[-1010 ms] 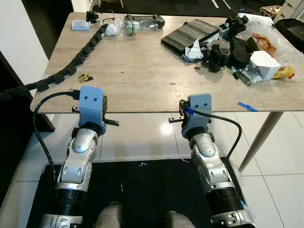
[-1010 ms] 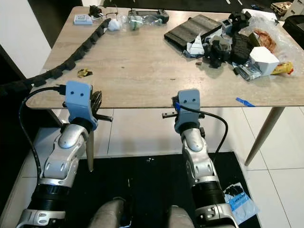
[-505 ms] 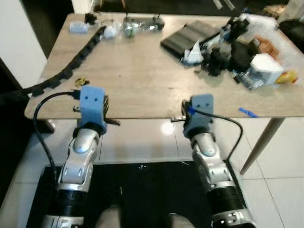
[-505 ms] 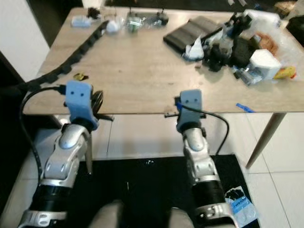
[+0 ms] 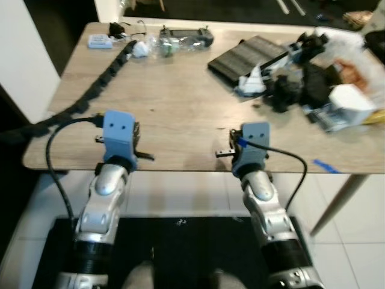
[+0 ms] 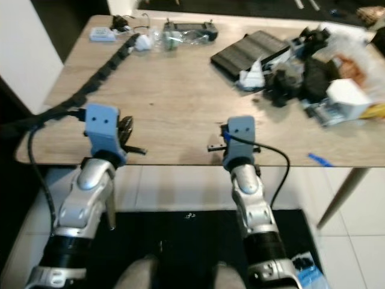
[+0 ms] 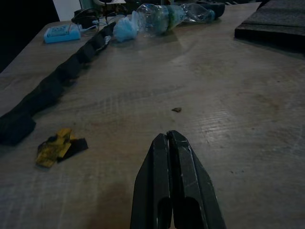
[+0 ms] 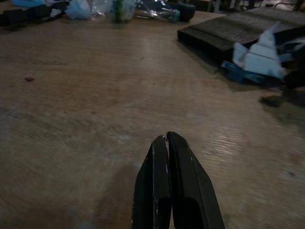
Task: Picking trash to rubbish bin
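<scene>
1. We hold both arms forward over the near edge of the wooden table [image 5: 180,96]. The head views are slightly blurred.
2. Left gripper [image 7: 167,138]: clenched, fingers pressed together with nothing between them, poised just above the tabletop near its near left corner.
3. Right gripper [image 8: 166,139]: likewise clenched and empty, poised over a bare stretch of tabletop near the middle of the near edge.
4. Nearest trash: a small crumpled yellow-and-black wrapper [image 7: 57,146] lies flat on the table close to the left gripper, on its outer side, apart from the fingers.
5. A black segmented cable chain [image 5: 102,81] runs from the far left of the table diagonally to the near left edge and off it.
6. At the far edge lie a crushed clear plastic bottle [image 7: 164,16], a pale crumpled wad [image 7: 125,29] touching it, and a light blue device [image 5: 99,41].
7. To the right sit a dark ribbed slab [image 5: 249,53], white crumpled paper [image 8: 259,52], a heap of black parts [image 5: 295,84] and a white box [image 5: 352,105].
8. A blue strip [image 5: 325,165] lies near the right front edge.
</scene>
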Tool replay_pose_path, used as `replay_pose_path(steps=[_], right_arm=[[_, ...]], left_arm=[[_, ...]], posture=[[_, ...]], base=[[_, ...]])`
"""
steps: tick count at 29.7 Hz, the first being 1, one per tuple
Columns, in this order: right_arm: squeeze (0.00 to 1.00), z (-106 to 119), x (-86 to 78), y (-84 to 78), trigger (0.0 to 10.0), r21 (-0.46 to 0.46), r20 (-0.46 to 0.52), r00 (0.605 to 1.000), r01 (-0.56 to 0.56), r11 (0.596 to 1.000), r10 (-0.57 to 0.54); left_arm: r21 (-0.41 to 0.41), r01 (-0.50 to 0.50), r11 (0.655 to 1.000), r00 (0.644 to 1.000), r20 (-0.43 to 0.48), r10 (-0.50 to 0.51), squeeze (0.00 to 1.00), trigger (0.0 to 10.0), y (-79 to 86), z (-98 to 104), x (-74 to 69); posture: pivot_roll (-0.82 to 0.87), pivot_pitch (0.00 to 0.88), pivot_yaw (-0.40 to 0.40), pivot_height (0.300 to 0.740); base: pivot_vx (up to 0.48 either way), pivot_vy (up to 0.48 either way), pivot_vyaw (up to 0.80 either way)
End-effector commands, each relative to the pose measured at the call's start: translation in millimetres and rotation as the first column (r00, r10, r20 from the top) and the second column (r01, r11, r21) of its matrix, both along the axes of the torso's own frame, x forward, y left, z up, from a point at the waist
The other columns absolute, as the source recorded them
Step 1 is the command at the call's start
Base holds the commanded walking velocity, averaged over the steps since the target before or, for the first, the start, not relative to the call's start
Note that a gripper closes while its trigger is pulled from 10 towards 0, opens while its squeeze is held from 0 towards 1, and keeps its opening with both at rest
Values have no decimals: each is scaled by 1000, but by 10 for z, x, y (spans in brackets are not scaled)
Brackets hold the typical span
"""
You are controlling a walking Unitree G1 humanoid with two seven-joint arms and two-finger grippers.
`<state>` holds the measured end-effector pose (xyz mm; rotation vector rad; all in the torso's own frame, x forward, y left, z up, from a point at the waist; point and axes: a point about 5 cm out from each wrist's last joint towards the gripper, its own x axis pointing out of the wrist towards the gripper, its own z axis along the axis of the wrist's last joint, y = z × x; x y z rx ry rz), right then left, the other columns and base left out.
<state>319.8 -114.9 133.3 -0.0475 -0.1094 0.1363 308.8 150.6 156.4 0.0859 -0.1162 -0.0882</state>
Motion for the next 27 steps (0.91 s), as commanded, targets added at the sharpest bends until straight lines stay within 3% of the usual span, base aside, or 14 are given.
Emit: replay_pose_path(steps=[1,9,13,20,27], right_arm=[[0,-38,-9,-76,10000,-15,-15,1000,21,1000,-21],[0,12,-4,-85,10000,-24,7,1000,28,999,-28],[0,147,36,-226,10000,-24,64,991,121,992,-119],[0,212,54,-356,10000,-29,85,983,168,985,-165],[0,213,48,-411,10000,-33,80,980,187,982,-184]], left_arm=[[3,7,1000,1000,-12,-7,0,10000,-14,-28,-22],[3,9,1000,1000,-13,-9,0,10000,-19,-24,-30],[1,20,1000,1000,-2,-20,0,10000,-35,14,-34],[-1,35,999,999,6,-35,0,10000,-63,41,-38],[-2,47,999,999,3,-47,0,10000,-102,31,-59]], posture=[[34,121,-25,740],[34,123,-26,740],[30,122,-25,740],[25,119,-24,740],[22,118,-26,740]], base=[[285,0,0],[284,0,0],[282,0,0],[282,0,0],[280,0,-445]])
